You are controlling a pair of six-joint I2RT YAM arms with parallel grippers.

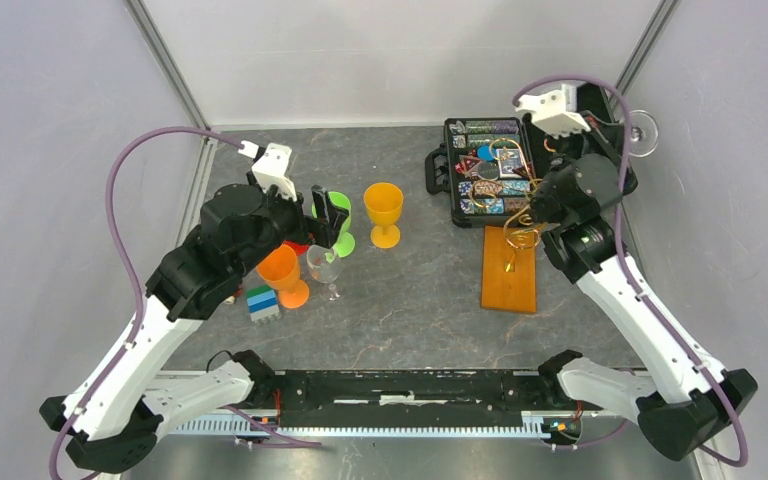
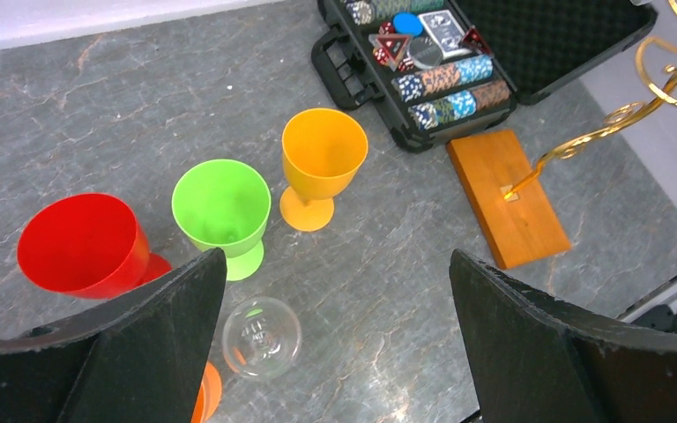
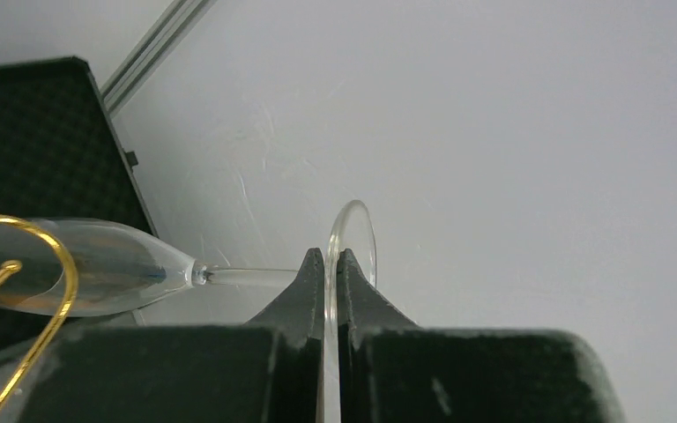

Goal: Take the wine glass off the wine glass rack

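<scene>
The wine glass rack is a gold wire stand (image 1: 520,222) on an orange-brown wooden base (image 1: 509,270); it also shows in the left wrist view (image 2: 513,198). My right gripper (image 3: 331,256) is shut on the round foot (image 3: 359,231) of a clear wine glass (image 3: 88,264), which hangs upside down. A gold curl (image 3: 60,264) crosses in front of its bowl. In the top view the foot (image 1: 644,135) shows at the right wall. My left gripper (image 2: 335,264) is open above a second clear glass (image 2: 262,337) standing on the table.
Red (image 2: 79,242), green (image 2: 220,204) and yellow (image 2: 322,152) cups stand by the left gripper, with an orange cup (image 1: 282,272) and a striped block (image 1: 262,303). An open black case of poker chips (image 1: 485,165) sits behind the rack. The right wall is close.
</scene>
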